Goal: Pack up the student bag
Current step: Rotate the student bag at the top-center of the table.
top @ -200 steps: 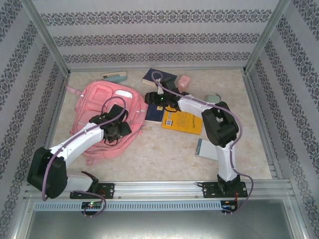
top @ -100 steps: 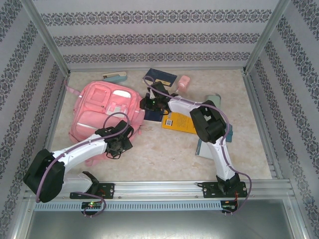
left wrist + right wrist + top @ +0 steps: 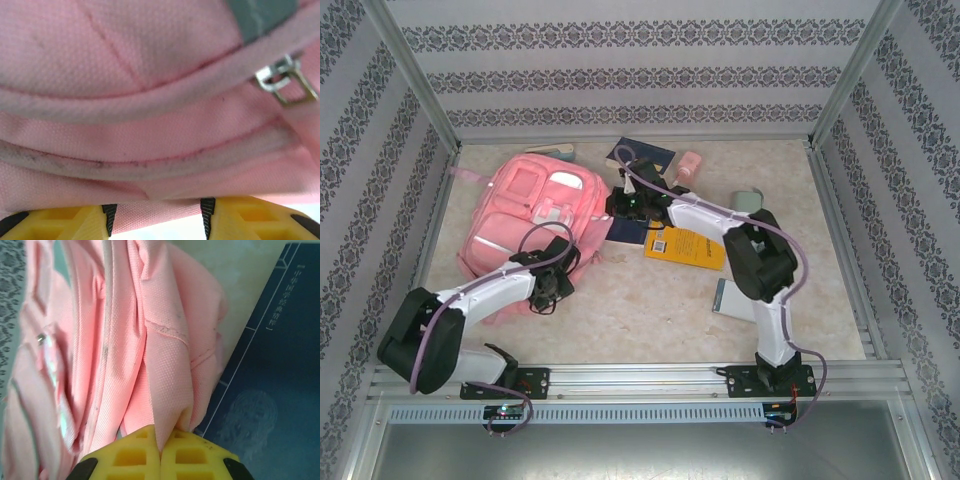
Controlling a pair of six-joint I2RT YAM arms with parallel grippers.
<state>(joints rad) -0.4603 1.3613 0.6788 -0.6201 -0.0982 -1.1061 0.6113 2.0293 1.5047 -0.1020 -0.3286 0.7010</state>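
Observation:
The student bag [image 3: 535, 215], big, soft and pink, lies front up at the left of the table. My left gripper [image 3: 548, 290] is at its near right edge. In the left wrist view the yellow fingers [image 3: 240, 220] stand apart, with a flat fold of the bag's fabric [image 3: 150, 100] lying across the gap of the left gripper [image 3: 157, 220]. My right gripper [image 3: 617, 205] is at the bag's right side. Its wrist view has the right gripper [image 3: 161, 440] shut, pinching a fold of the bag [image 3: 125, 340].
A dark blue book [image 3: 270, 390] lies under the right gripper; another dark blue book [image 3: 642, 155] sits behind. A yellow book [image 3: 685, 245], a striped notebook [image 3: 732, 298], a small pink item [image 3: 690, 167] and a teal object [image 3: 750, 198] lie to the right.
The right gripper has closed on the bag's fabric. The bag has shifted toward the back and turned slightly clockwise. The left gripper has narrowed and slid to the bag's near edge.

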